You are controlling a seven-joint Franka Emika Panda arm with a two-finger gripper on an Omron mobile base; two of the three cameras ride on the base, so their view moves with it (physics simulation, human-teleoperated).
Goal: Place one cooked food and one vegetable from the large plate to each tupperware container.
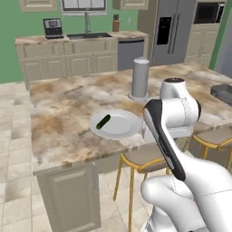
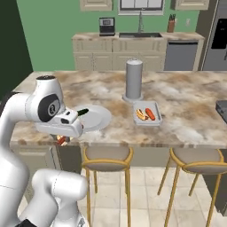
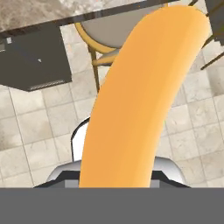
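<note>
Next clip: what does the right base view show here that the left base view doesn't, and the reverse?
Right base view: the lighter tray holding a hot dog and the carrot, and the gripper shut on the second hot dog, low by the counter's front edge.
Left base view: the microwave over the far cabinets; here the arm covers the tray's spot.
Both: the plate with the cucumber on it, the grey cylinder, the darker tray at the right edge, and the stools.

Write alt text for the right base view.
A white robot arm leans over a marble kitchen island, near a round plate holding one green vegetable. A grey tray holds a hot dog and a carrot.
</note>
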